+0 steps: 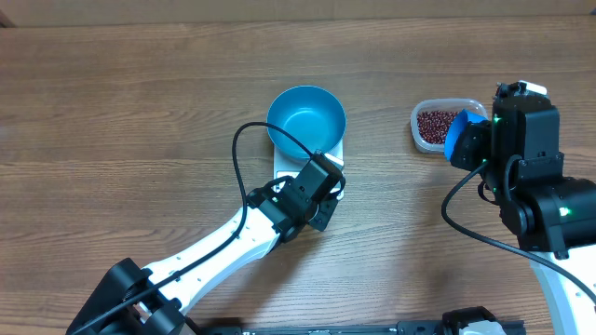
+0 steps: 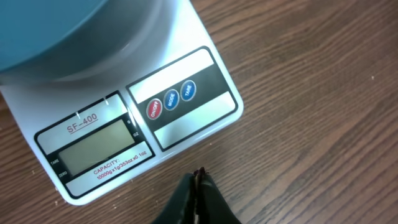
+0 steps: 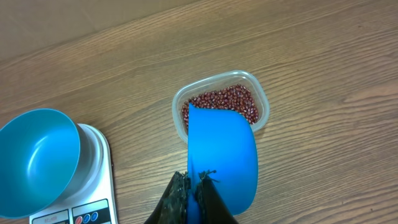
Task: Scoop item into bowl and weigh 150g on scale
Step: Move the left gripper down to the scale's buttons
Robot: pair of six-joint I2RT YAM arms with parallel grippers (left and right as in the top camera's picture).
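Tabletop, scoop over tub near bowl

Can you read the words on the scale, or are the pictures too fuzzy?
Left wrist view: yes, the scale is sharp and "SF-400" reads clearly; only the close-up bowl looks soft. Right wrist view: its buttons are tiny coloured dots, no words readable. Overhead view: the left arm hides its front, too small to read.

Wood-grain table, white scale on it, clear tub (rounded corners) well apart
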